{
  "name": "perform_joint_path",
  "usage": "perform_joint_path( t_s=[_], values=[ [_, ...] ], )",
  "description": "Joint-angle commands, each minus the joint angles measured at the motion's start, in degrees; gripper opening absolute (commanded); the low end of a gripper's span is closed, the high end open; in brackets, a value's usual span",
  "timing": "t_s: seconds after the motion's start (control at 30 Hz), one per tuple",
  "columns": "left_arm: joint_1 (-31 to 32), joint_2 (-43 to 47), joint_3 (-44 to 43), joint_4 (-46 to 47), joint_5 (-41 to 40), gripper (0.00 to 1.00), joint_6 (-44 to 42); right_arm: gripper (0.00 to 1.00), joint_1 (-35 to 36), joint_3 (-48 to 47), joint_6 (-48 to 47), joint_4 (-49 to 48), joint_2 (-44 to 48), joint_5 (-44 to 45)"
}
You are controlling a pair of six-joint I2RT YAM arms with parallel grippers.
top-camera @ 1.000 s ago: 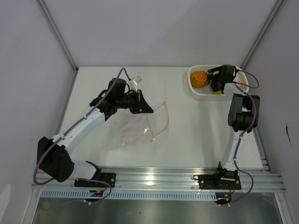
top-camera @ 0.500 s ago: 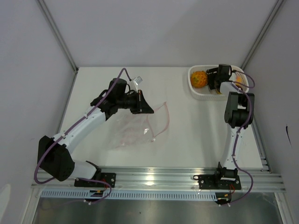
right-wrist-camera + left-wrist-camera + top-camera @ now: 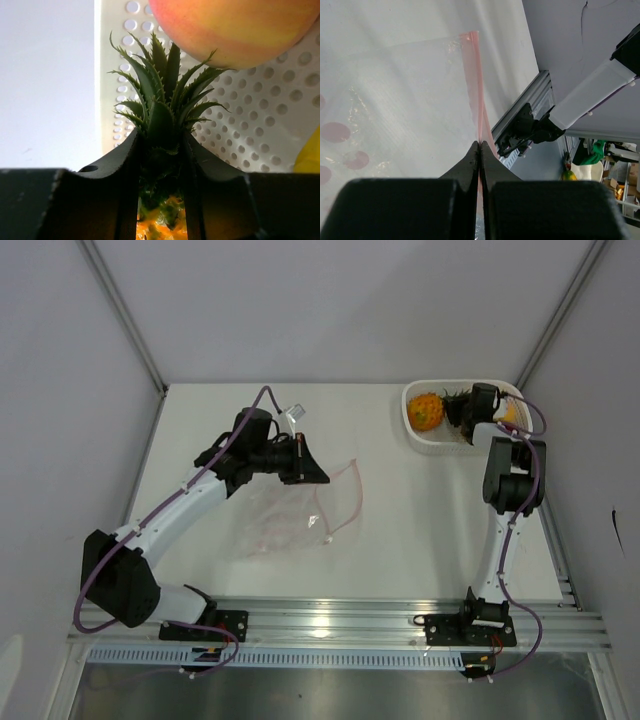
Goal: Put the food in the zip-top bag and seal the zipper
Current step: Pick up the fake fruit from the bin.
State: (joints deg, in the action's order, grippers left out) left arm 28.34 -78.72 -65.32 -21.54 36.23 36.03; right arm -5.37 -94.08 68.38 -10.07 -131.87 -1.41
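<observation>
White worktop (image 3: 420, 530), grey panel walls (image 3: 330, 300), aluminium rail (image 3: 340, 625) along near edge, clear zip-top bag (image 3: 290, 518) left of centre, left pincer (image 3: 480, 144) clamped on its pink zipper (image 3: 472, 75), right pincer (image 3: 161, 137) gripping pineapple (image 3: 427, 409) crown in far-right-corner basket (image 3: 438, 447).

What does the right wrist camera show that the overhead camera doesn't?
Right wrist only: the right claw pressing on both sides of the pineapple at its green crown, and the holes in the white basket. Overhead only: the left claw at the mouth of the clear bag it is holding up. Both: the pineapple inside the white basket.
</observation>
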Motion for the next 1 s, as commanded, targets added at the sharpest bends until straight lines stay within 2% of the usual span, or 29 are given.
perform_joint_path(
  t_s=[0.0,0.17,0.47,0.7,0.73,0.97],
  values=[
    [-0.2,0.1,-0.9,1.0,0.8,0.01,0.6,0.16,0.3,2.3,-3.2,-3.6,3.8,-2.5],
    [-0.2,-0.6,-1.2,1.4,0.9,0.01,1.2,0.16,0.0,4.7,-6.0,-6.2,9.7,-3.0],
    [-0.2,-2.1,-3.3,1.6,2.4,0.00,2.9,0.14,0.1,7.1,-14.0,-3.3,21.9,-5.9],
    [-0.2,-3.9,-8.0,0.8,3.5,0.00,4.5,0.14,4.3,18.5,-21.4,-1.0,41.6,-7.7],
    [-0.2,-4.3,-8.5,1.1,4.3,0.01,4.9,0.14,5.2,20.1,-22.2,-0.7,46.7,-7.4],
    [0.0,-5.9,-9.9,3.3,7.4,0.01,8.4,0.13,15.7,31.0,-27.3,4.3,65.7,-7.0]
  ],
)
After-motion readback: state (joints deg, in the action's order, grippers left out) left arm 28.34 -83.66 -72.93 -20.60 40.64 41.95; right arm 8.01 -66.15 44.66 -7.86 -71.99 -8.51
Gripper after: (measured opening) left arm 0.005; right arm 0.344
